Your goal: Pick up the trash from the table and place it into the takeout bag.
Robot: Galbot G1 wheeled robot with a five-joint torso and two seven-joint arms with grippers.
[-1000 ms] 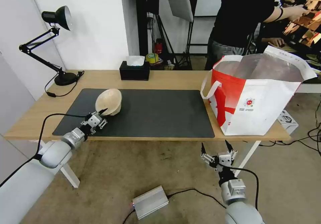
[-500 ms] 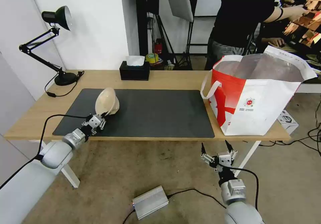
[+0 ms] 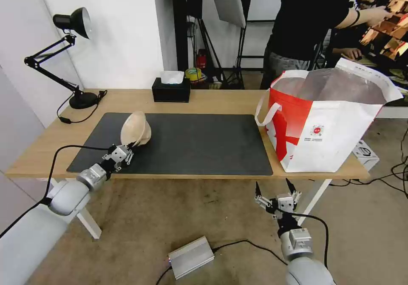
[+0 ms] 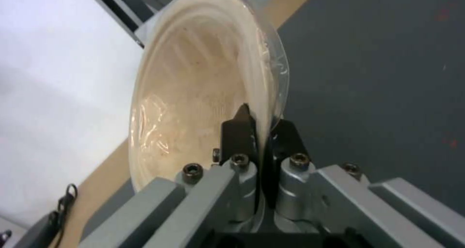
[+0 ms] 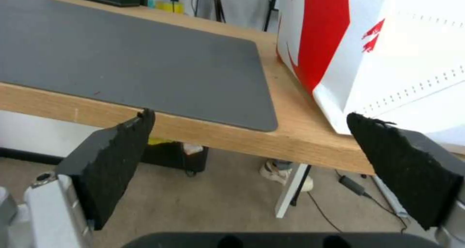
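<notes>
A shallow beige paper-like bowl, one piece of the trash, stands tipped on its edge over the left part of the dark mat on the table. My left gripper is shut on its rim; the left wrist view shows both black fingers pinching the rim of the bowl. The takeout bag stands open at the table's right end, its white and red side close in the right wrist view. My right gripper hangs open below the table's front edge, near the bag.
A black tissue box sits at the back middle and a black desk lamp at the back left. A silver box with cables lies on the floor. A person stands behind the bag.
The bowl has been tipped from lying on the mat up onto its edge, held by my left gripper, which drew slightly left. The right arm has not moved.
</notes>
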